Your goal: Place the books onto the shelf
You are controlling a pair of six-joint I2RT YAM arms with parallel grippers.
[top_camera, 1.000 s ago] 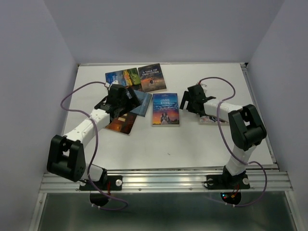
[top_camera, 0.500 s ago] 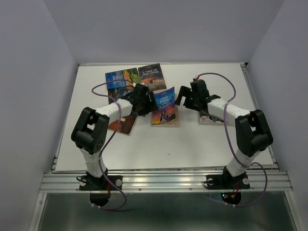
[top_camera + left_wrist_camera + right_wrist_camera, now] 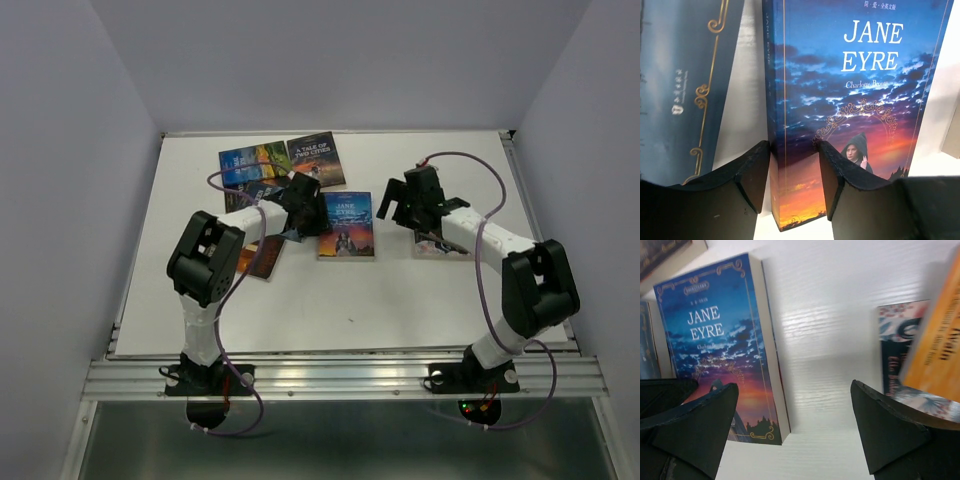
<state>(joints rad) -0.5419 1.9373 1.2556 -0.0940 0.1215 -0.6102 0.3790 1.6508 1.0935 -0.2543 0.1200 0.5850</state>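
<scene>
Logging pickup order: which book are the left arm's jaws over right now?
The Jane Eyre book, blue sky cover, mid-table. The left jaws straddle its spine edge; the other books lie outside them.

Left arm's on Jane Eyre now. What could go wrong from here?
1. The left gripper straddles only the spine edge of Jane Eyre; lifted from there, the thin book could droop or slip out.
2. The dark blue book lies close beside that gripper and may get nudged.
3. The right gripper hangs open just across Jane Eyre, so the two arms could crowd each other.
</scene>
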